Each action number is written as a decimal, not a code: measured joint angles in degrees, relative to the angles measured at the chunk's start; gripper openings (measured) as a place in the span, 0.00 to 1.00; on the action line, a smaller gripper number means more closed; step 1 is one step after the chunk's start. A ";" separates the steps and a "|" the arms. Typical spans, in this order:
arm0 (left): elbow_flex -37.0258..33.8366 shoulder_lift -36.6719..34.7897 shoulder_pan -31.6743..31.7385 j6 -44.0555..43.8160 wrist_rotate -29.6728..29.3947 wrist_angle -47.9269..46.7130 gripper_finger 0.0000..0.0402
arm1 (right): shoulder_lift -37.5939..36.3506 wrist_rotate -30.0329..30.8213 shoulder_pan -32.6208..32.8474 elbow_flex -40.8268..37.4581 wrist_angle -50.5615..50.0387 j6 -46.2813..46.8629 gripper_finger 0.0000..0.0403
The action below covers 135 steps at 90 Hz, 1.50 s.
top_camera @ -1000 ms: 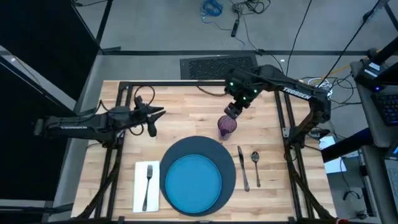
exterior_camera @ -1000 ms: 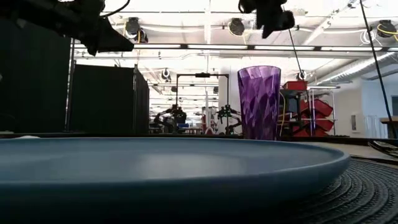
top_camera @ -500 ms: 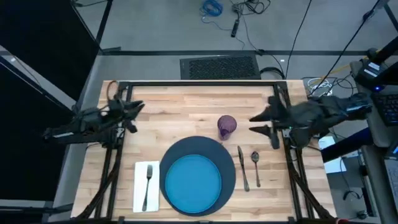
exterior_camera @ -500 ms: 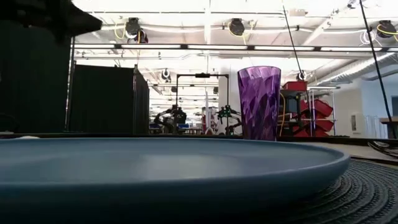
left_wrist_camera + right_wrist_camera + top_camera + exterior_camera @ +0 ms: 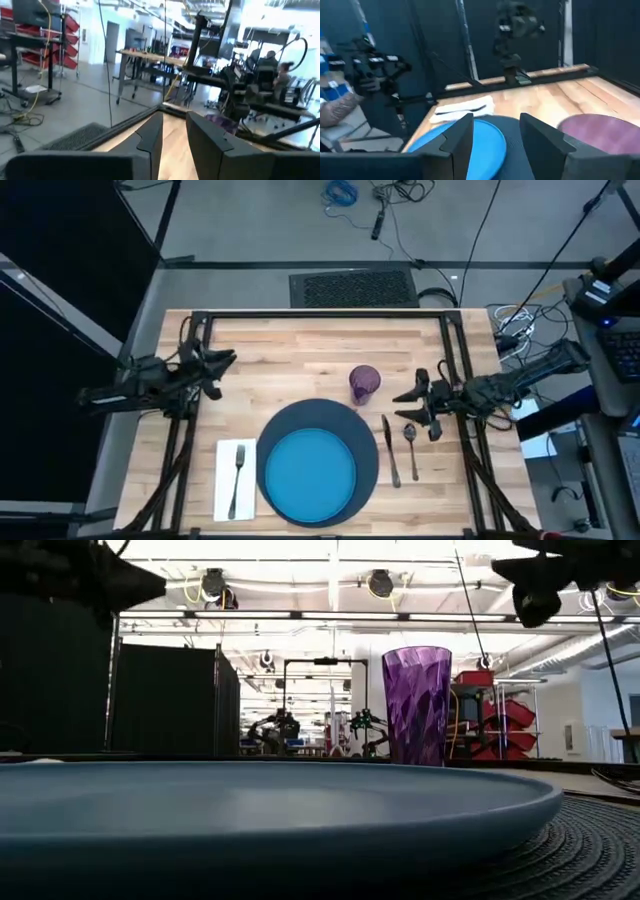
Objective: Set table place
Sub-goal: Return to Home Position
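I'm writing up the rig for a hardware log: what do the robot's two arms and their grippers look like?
Both arms are slim, near-black, jointed links. The dark two-finger left gripper and dark two-finger right gripper each have fingers that taper to narrow tips. A thin black cable loops by the left arm. No lettering is legible.

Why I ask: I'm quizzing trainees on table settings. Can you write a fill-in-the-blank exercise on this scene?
The fork lies on the white ____.
The knife lies between the charger and the ____.
The right gripper hangs open near the purple ____; the left gripper waits at the table's left edge.
Missing words: napkin; spoon; cup.
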 joint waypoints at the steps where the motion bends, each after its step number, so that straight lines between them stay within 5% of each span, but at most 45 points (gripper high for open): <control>1: 0.00 -0.02 0.00 0.01 0.04 0.01 0.18 | 0.00 0.01 0.00 -0.35 0.52 -0.04 0.37; 12: -1.21 -0.09 0.00 1.90 0.88 1.87 0.18 | 0.41 -0.34 -0.62 -2.74 5.40 -2.63 0.37; 29: -3.40 -0.07 0.00 4.59 2.97 6.22 0.18 | 1.32 -11.74 -4.53 -2.98 5.33 -5.82 0.37; 53: -3.63 -0.08 0.00 6.16 2.99 6.66 0.18 | 2.27 -20.14 -14.87 -5.93 7.20 -5.33 0.37; 84: -3.63 -0.08 0.00 7.24 2.97 5.48 0.18 | -10.28 -35.98 -29.77 -7.09 0.00 -5.37 0.37; 104: -3.63 -0.08 0.00 7.70 2.97 5.47 0.18 | -18.79 -37.35 -32.72 -7.11 -12.23 -2.54 0.37; 135: -3.63 -0.08 0.00 7.39 -0.97 5.63 0.18 | -22.82 -34.86 -28.33 -10.48 -13.17 -1.01 0.37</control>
